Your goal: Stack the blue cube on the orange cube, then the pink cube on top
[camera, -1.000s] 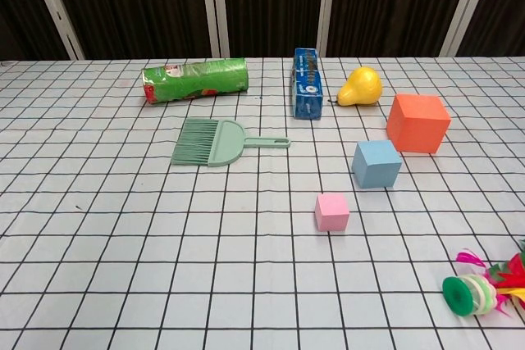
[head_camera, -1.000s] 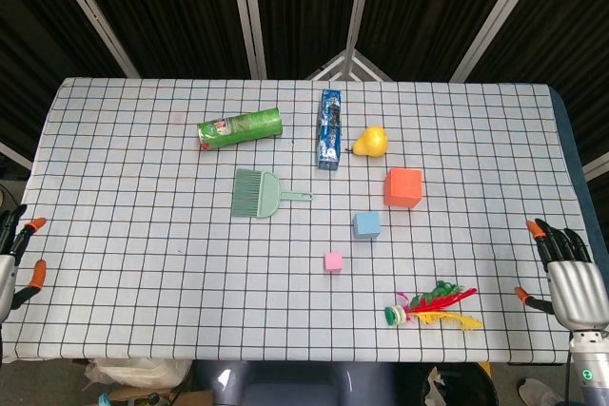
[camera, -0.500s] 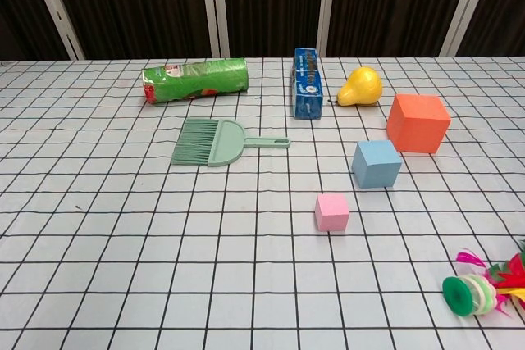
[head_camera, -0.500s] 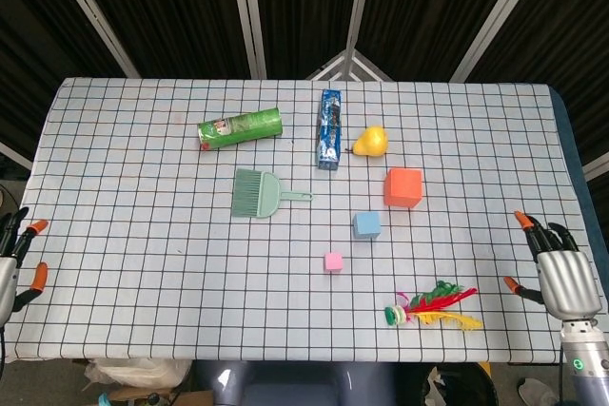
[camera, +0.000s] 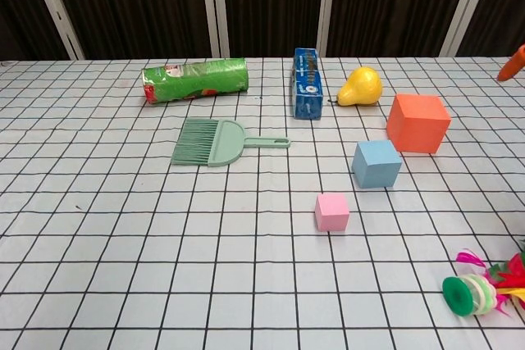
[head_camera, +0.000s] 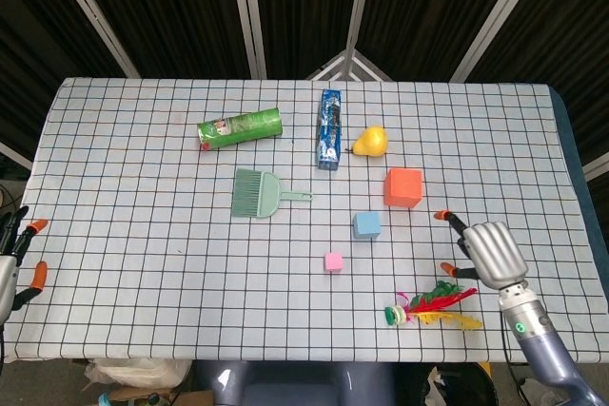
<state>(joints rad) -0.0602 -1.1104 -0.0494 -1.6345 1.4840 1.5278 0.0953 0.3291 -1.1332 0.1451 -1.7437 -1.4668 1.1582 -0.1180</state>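
Covering table (head_camera: 143,263), black-gridded white cloth (head_camera: 495,130)

The right hand (head_camera: 490,252) hovers empty over the table's right side, fingers spread, near the feathered shuttlecock (head_camera: 433,307). The orange cube (head_camera: 403,187), blue cube (head_camera: 367,224) and pink cube (head_camera: 333,261) sit apart. The left hand (head_camera: 14,261) waits at the left edge.

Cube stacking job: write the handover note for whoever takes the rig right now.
Right robot hand: open, empty, over the table right of the blue cube.
Left robot hand: open, empty, at the table's left edge.
Orange cube, blue cube and pink cube each sit apart on the cloth.
Done: nothing stacked.
Left: blue onto orange, then pink on top.
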